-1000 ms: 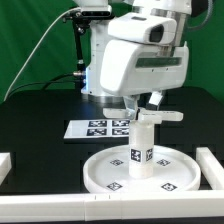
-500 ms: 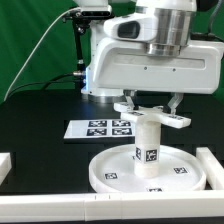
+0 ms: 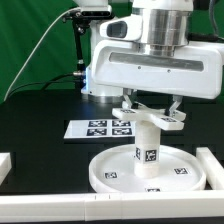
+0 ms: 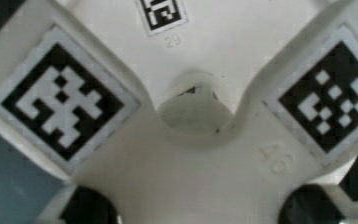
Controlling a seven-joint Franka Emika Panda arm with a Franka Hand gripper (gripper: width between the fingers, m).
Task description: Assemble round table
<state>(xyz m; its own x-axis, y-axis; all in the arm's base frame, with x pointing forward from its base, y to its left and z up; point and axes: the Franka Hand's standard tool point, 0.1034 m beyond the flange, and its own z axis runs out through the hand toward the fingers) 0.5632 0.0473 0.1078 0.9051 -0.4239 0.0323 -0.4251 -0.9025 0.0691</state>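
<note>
Robot's hand (image 3: pixel 152 108) clamped on cross base (image 3: pixel 166 120), centred atop leg (image 3: pixel 148 150); leg upright on disc (image 3: pixel 100 172) hub, axis vertical. Base directly under hand, so next move prob. runs straight along leg's axis.

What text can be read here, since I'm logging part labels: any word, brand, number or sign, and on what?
No words or brands are readable; only coded square tags and the numbers 29 and 46.
leg: tag pattern, no letters.
round disc: tag patterns, no letters.
marker board: tag patterns only.
cross-shaped base: tag patterns, partly blurred.
</note>
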